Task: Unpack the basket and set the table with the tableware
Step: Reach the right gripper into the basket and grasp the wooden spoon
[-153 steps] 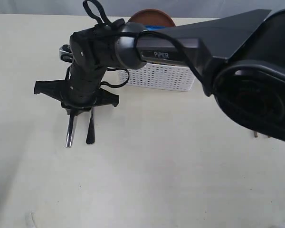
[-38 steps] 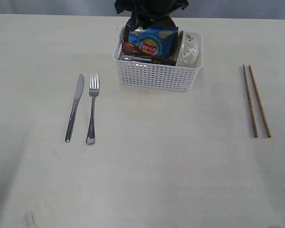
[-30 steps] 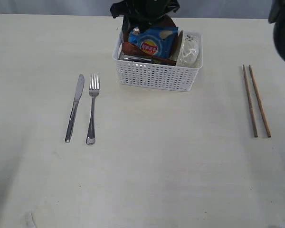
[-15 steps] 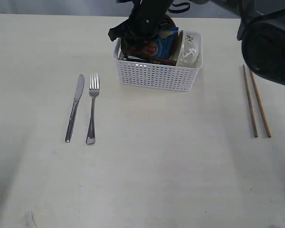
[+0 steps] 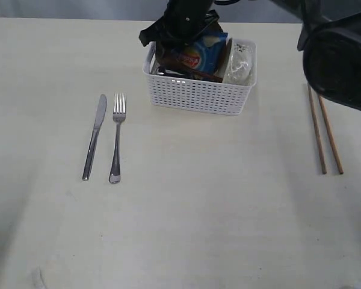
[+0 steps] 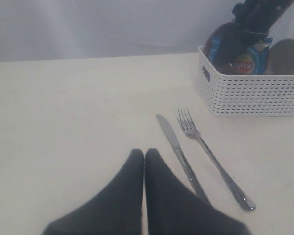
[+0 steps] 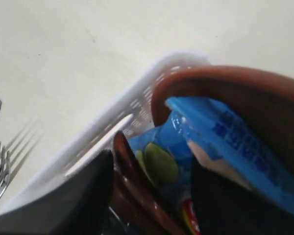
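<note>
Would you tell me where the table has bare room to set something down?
Bare: the patch between fork and chopsticks, on the basket's camera side; also left of the knife. Crowded: the basket, with the right gripper inside.

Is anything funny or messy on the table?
One thing stands out: a blue crinkly chip packet sits inside the white plastic lattice basket. It is a snack, not cutlery or a dish. The steel knife and steel fork lie neatly side by side, and nothing looks spilled.
</note>
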